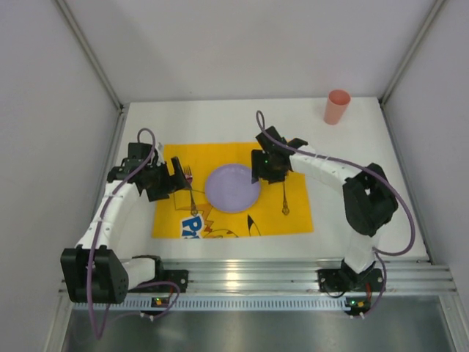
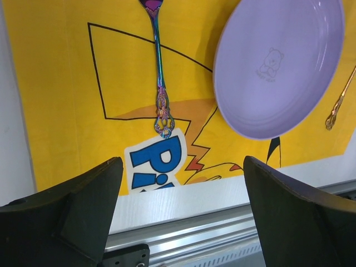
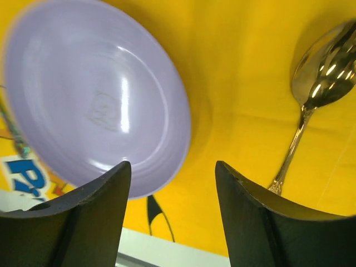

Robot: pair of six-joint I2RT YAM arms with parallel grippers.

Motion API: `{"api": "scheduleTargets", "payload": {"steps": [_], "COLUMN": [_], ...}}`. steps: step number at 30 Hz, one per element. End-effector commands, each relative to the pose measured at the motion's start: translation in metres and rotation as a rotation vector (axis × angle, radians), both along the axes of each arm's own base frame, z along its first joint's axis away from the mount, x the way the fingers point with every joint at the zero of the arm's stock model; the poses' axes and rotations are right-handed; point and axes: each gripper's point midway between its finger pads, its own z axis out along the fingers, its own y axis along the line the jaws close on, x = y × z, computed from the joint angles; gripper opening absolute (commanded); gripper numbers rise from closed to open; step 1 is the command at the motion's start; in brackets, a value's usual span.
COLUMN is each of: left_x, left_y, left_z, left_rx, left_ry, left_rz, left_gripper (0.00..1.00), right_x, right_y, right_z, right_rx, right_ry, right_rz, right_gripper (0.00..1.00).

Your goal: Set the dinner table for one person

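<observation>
Your bench (image 1: 220, 121), the white top, fills the enclosure floor; on it the yellow placemat (image 1: 297, 220) lies towards the near edge, framing the setting. The purple plate (image 1: 232, 188) sits mid-mat, with the fork (image 1: 192, 194) just left and the spoon (image 1: 284, 202) right, as a place setting wants; neither seems to touch the plate, though the overhead view is small. The pink cup (image 1: 337, 107) stands upright in the far right corner, well apart, probably yet to be brought in. Your left hand (image 2: 183, 167) hovers by the fork, fingers spread wide and empty; your right hand (image 3: 172, 167) hangs between plate and spoon, fingers apart, holding nothing. Bare bench lies beyond the mat; walls crowd both sides.
</observation>
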Motion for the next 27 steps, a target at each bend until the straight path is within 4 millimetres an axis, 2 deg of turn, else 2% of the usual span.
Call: {"api": "scheduleTargets", "payload": {"steps": [1, 3, 6, 7, 9, 10, 11, 12, 13, 14, 15, 16, 17, 18, 20, 23, 27], "left_x": [0.007, 0.010, 0.010, 0.012, 0.010, 0.011, 0.010, 0.009, 0.010, 0.010, 0.010, 0.011, 0.012, 0.012, 0.013, 0.014, 0.015], "left_y": [-0.003, -0.003, -0.004, -0.004, -0.005, -0.006, -0.006, -0.007, -0.007, -0.008, -0.008, -0.008, -0.008, -0.009, -0.009, -0.011, -0.012], "left_z": [0.008, 0.007, 0.006, 0.007, 0.003, 0.003, 0.000, 0.000, -0.001, -0.001, -0.002, -0.002, -0.002, -0.003, -0.006, -0.012, -0.018], "left_rx": [-0.011, -0.015, -0.021, -0.021, -0.030, -0.034, -0.038, -0.042, -0.045, -0.047, -0.047, -0.048, -0.048, -0.053, -0.057, -0.065, -0.071], "left_ry": [-0.056, -0.063, -0.067, -0.076, -0.072, -0.075, -0.070, -0.068, -0.068, -0.069, -0.069, -0.071, -0.074, -0.068, -0.064, -0.055, -0.041], "left_rz": [-0.003, -0.003, 0.000, 0.002, 0.004, 0.005, 0.004, 0.007, 0.006, 0.005, 0.005, 0.005, 0.004, 0.003, 0.004, 0.004, 0.005], "left_gripper": [0.95, 0.95, 0.95, 0.95, 0.95, 0.95, 0.95, 0.95, 0.95, 0.95, 0.95, 0.95, 0.95, 0.95, 0.95, 0.95, 0.95], "right_x": [0.031, 0.043, 0.074, 0.092, 0.115, 0.130, 0.141, 0.151, 0.162, 0.174, 0.185, 0.194, 0.201, 0.218, 0.235, 0.267, 0.283], "right_y": [0.002, -0.009, -0.050, -0.079, -0.112, -0.147, -0.162, -0.173, -0.197, -0.207, -0.217, -0.234, -0.234, -0.253, -0.270, -0.289, -0.315], "right_z": [0.116, 0.154, 0.193, 0.200, 0.214, 0.214, 0.206, 0.217, 0.218, 0.207, 0.218, 0.216, 0.215, 0.211, 0.202, 0.174, 0.153], "right_rx": [0.099, 0.134, 0.152, 0.140, 0.149, 0.154, 0.151, 0.179, 0.196, 0.192, 0.202, 0.201, 0.205, 0.199, 0.197, 0.222, 0.224], "right_ry": [-0.261, -0.335, -0.415, -0.435, -0.447, -0.437, -0.410, -0.423, -0.420, -0.399, -0.429, -0.431, -0.434, -0.439, -0.432, -0.390, -0.375], "right_rz": [0.013, -0.013, -0.108, -0.178, -0.294, -0.381, -0.426, -0.453, -0.512, -0.534, -0.553, -0.592, -0.591, -0.625, -0.655, -0.708, -0.793], "right_gripper": [0.63, 0.63, 0.63, 0.63, 0.63, 0.63, 0.63, 0.63, 0.63, 0.63, 0.64, 0.64, 0.64, 0.64, 0.64, 0.64, 0.65]}}
